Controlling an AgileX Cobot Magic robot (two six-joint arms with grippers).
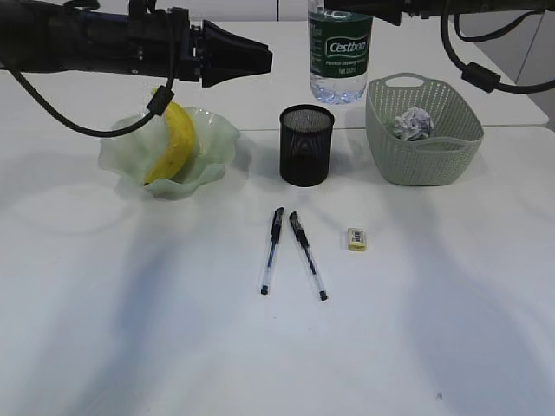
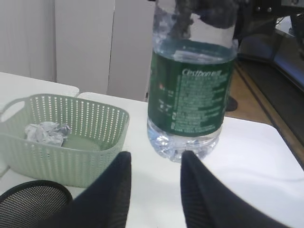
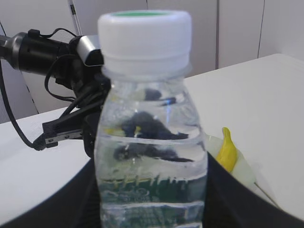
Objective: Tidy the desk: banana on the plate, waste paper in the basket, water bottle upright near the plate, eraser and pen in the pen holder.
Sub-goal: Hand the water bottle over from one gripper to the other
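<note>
Bottle work: the right hand [image 3: 152, 199] gripped the water bottle [image 1: 339, 52] upright; lowering it gently beside the plate [image 1: 217, 139] seemed wise, left hand [image 2: 153, 190] empty, part-open.

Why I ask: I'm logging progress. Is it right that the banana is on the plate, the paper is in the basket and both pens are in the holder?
Not quite: both pens lie on the desk in front of the holder, as the exterior view shows. The banana is on the plate, the paper in the basket.

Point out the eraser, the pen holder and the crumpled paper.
eraser [image 1: 356, 239]: exterior view, its top face.
pen holder [image 1: 306, 152]: exterior view, front mesh wall.
crumpled paper [image 1: 413, 124]: exterior view, middle of the ball.
</note>
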